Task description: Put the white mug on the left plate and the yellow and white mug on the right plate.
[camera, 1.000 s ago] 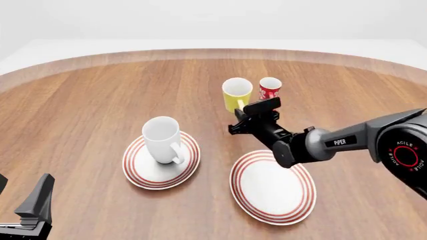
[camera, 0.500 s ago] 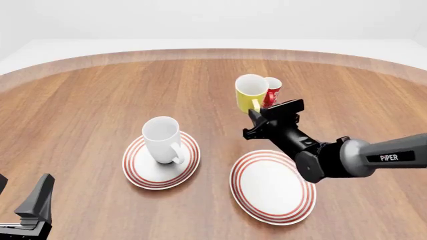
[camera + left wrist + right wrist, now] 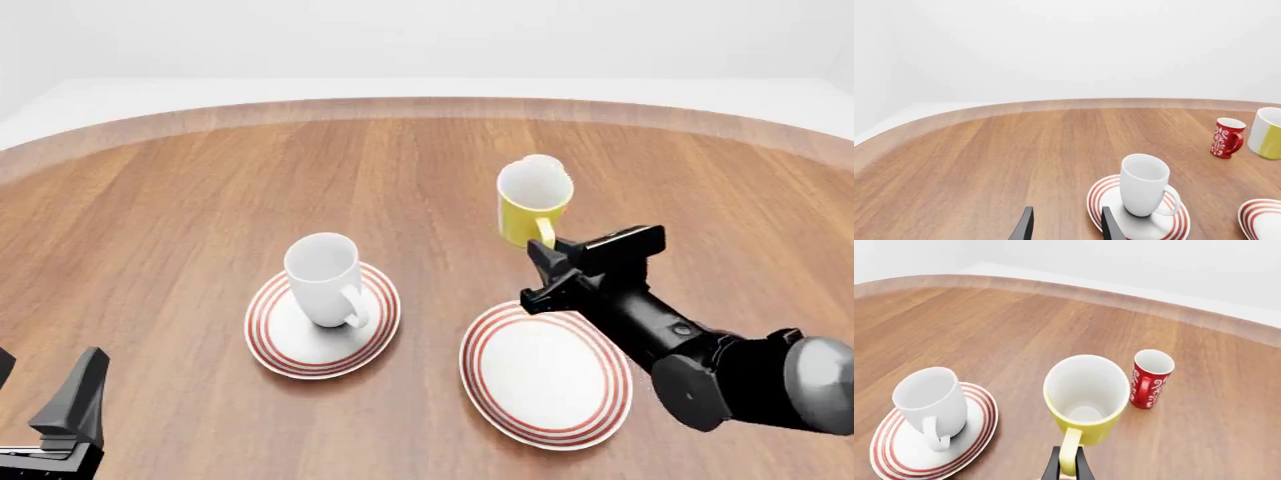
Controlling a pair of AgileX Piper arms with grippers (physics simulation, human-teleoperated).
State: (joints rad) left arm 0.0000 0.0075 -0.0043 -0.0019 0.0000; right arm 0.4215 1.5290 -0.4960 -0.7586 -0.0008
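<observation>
The white mug [image 3: 323, 278] stands upright on the left plate [image 3: 274, 340]. It also shows in the left wrist view [image 3: 1144, 184] and the right wrist view [image 3: 927, 402]. My right gripper [image 3: 545, 243] is shut on the handle of the yellow and white mug [image 3: 534, 203] and holds it in the air, just beyond the far edge of the right plate [image 3: 545, 378]. In the right wrist view the fingers [image 3: 1054, 467] pinch the handle of the yellow mug [image 3: 1086, 400]. My left gripper [image 3: 1064, 227] is open and empty, low at the near left [image 3: 54, 400].
A small red patterned cup [image 3: 1149, 377] stands on the table beyond the yellow mug; it also shows in the left wrist view [image 3: 1225, 137] and is hidden in the front view. The rectangular wooden table's far edge [image 3: 427, 105] runs straight across the back.
My right gripper has lifted the yellow mug and carried it right and nearer, towards the right plate. The mug now hides the red cup in the front view. The left arm has not moved.
</observation>
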